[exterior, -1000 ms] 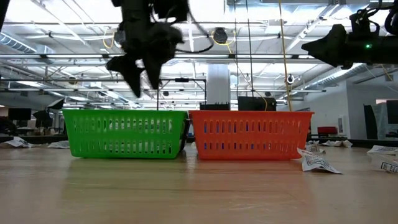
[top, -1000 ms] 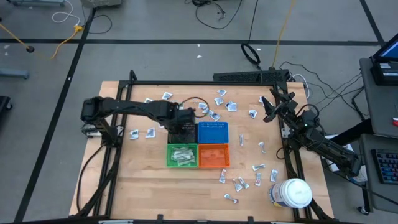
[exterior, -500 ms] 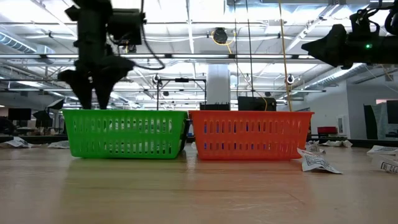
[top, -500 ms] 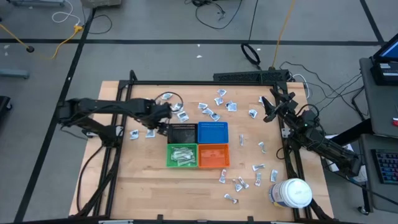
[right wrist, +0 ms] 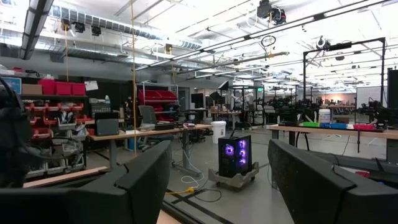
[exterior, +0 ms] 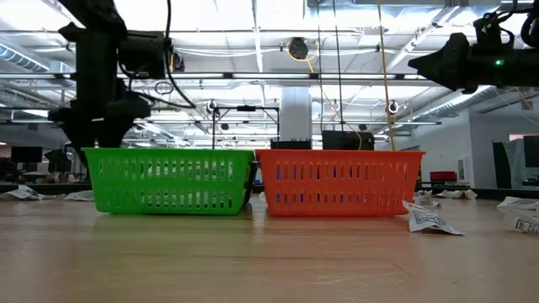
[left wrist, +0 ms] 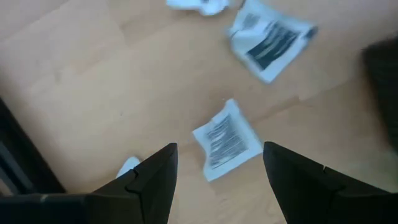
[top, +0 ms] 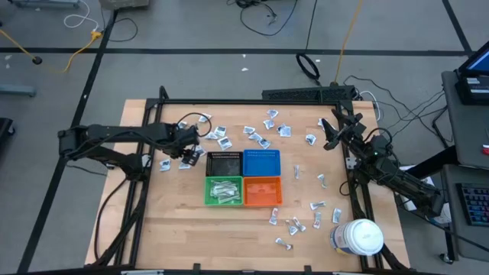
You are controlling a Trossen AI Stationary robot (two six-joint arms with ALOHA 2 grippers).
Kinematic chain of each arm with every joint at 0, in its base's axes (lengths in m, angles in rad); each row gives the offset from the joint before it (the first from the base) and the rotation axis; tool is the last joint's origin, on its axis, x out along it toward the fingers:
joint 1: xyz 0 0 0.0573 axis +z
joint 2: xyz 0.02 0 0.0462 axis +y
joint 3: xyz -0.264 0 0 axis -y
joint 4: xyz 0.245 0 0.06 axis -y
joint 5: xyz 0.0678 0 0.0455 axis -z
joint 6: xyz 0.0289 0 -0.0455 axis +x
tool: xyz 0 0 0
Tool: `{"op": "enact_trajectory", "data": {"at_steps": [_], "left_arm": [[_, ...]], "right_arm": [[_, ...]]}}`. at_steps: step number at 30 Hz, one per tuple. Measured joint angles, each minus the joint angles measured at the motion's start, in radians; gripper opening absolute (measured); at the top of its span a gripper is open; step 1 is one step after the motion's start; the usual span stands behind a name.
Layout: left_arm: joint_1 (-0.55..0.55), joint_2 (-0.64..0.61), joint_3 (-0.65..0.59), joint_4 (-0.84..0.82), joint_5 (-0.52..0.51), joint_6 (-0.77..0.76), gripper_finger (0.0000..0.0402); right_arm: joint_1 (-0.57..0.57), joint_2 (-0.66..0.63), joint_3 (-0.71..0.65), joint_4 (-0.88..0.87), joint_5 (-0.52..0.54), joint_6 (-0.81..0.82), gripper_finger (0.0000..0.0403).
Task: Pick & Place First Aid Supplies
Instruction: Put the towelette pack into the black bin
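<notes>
The first aid supplies are small white wrapped packets strewn over the wooden table: a far group [top: 269, 124], a near-right group [top: 294, 224], and a few at the left [top: 165, 163]. Several lie in the green bin [top: 224, 190]. My left gripper [top: 189, 153] hangs open, pointing down, just left of the black bin [top: 224, 163]. In its wrist view a flat packet [left wrist: 227, 140] lies on the table below the gap between the fingers [left wrist: 219, 148], untouched. My right gripper [top: 330, 134] waits open at the far right, raised off the table.
Four small bins stand together mid-table: black, blue [top: 261, 162], green and orange [top: 262, 191]. A large white jar [top: 359, 237] stands at the near right corner. More packets [left wrist: 270, 40] lie close to my left gripper. Black frame rails [top: 141, 164] run along the table's sides.
My left gripper has swung from above the black bin toward the table's left edge and sunk lower, staying open and carrying nothing. It now hangs over the packets left of the bins.
</notes>
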Motion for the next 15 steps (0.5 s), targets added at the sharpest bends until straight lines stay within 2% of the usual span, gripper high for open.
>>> {"op": "enact_trajectory", "data": {"at_steps": [10,15], "left_arm": [[-0.010,0.105,-0.050,0.049,-0.003,-0.009,0.0244],[-0.012,0.173,-0.050,0.129,0.050,-0.004,0.0244]], "right_arm": [[0.000,0.000,0.000,0.000,0.000,0.000,0.0263],[0.000,0.000,0.000,0.000,0.000,0.000,0.0263]]}}
